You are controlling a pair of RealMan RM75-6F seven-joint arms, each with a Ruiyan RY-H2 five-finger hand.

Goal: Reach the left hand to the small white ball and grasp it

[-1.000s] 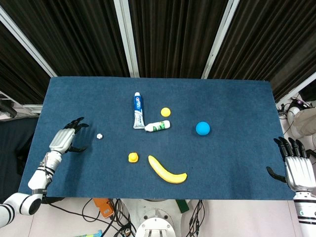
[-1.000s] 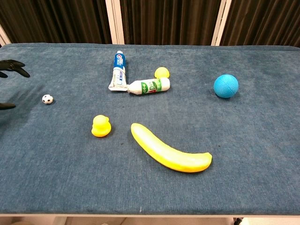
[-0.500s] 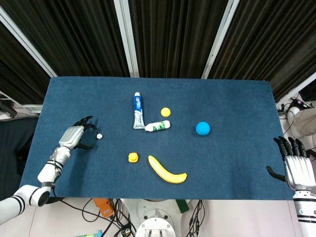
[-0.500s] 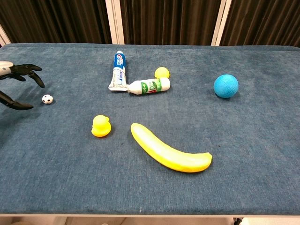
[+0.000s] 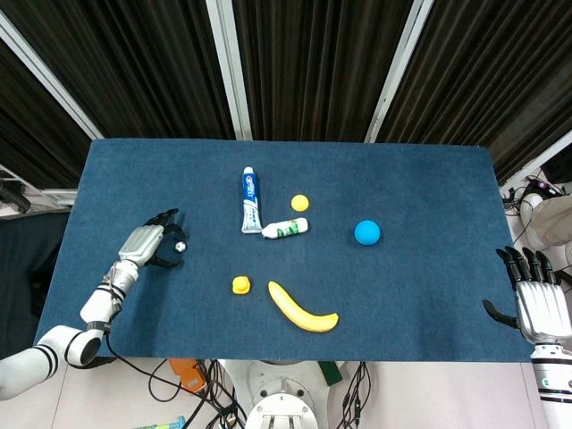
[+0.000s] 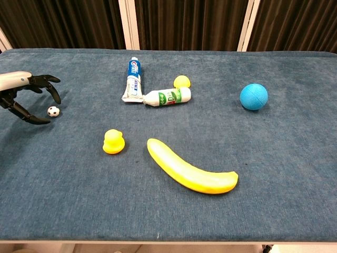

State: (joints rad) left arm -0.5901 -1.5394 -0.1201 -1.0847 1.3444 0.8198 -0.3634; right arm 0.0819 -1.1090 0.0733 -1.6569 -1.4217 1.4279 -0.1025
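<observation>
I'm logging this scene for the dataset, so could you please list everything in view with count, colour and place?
small white ball: one, white with black patches, far left of the table, between the left hand's spread fingers.
toothpaste tube: one, blue and white, back centre, lying flat.
small tube: one, white and green, lying by the toothpaste tube's near end.
small yellow object: one, yellow, rounded, just behind the small tube.
rubber duck: one, yellow, front left of centre.
banana: one, yellow, front centre.
blue ball: one, blue, right of centre.
table: one, dark blue cloth top.
left hand: one, silver and black, fingers apart around the ball, not closed.
right hand: one, fingers apart at the right edge, holding nothing.
</observation>
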